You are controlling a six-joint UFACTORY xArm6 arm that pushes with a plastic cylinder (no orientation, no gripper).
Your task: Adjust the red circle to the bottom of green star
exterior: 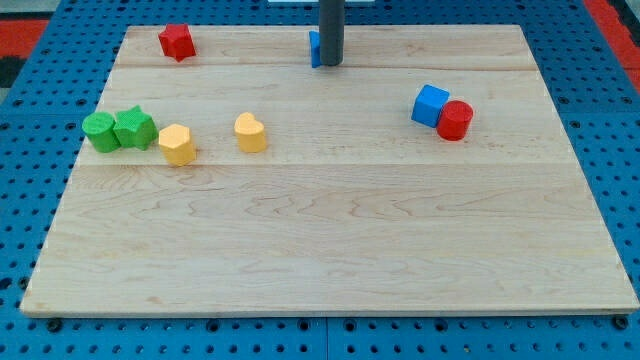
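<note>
The red circle (455,120) stands at the view's right, touching the lower right side of a blue cube (431,105). The green star (134,127) sits at the view's far left, pressed against a rounder green block (99,131) on its left. My tip (330,64) rests on the board at the view's top centre, right beside a small blue block (314,48) that the rod partly hides. The tip is far from both the red circle and the green star.
A yellow hexagon-like block (177,144) lies just right of and below the green star. A yellow heart-like block (250,132) lies further right. A red star-like block (176,41) sits at the top left. The wooden board (320,250) ends on a blue pegboard.
</note>
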